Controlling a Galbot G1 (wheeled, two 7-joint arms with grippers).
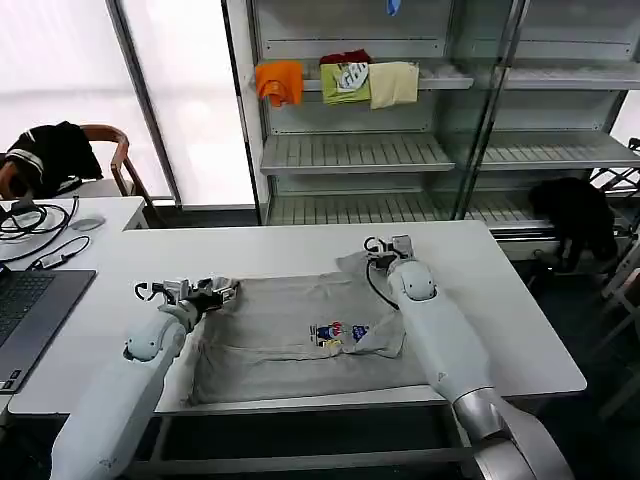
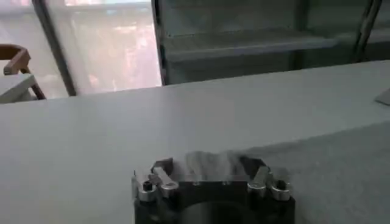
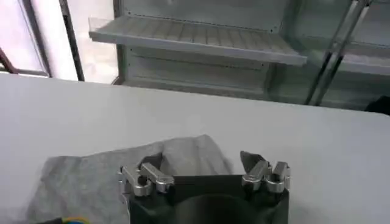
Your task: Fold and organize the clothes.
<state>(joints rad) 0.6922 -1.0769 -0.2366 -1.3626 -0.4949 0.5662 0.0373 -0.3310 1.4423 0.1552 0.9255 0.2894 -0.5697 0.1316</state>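
T-shirt (image 1: 290, 335): matt grey cotton cloth | table (image 1: 520, 330): smooth white matt | shelves (image 1: 350, 152): metal

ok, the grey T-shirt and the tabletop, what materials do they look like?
Grey T-shirt: soft matte knit, probably cotton; it wrinkles and folds limply, with a small multicoloured chest print. Table: smooth white hard top, likely laminate, with a faint even sheen; can't confirm.

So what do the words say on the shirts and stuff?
T-shirt chest print: a small multicoloured mark, too small and blurred to read.
Green garment on the shelf: pale lettering or a pattern, too blurred to read.
Laptop: key marks too small to read.
Nothing else bears any words, numbers or signs.
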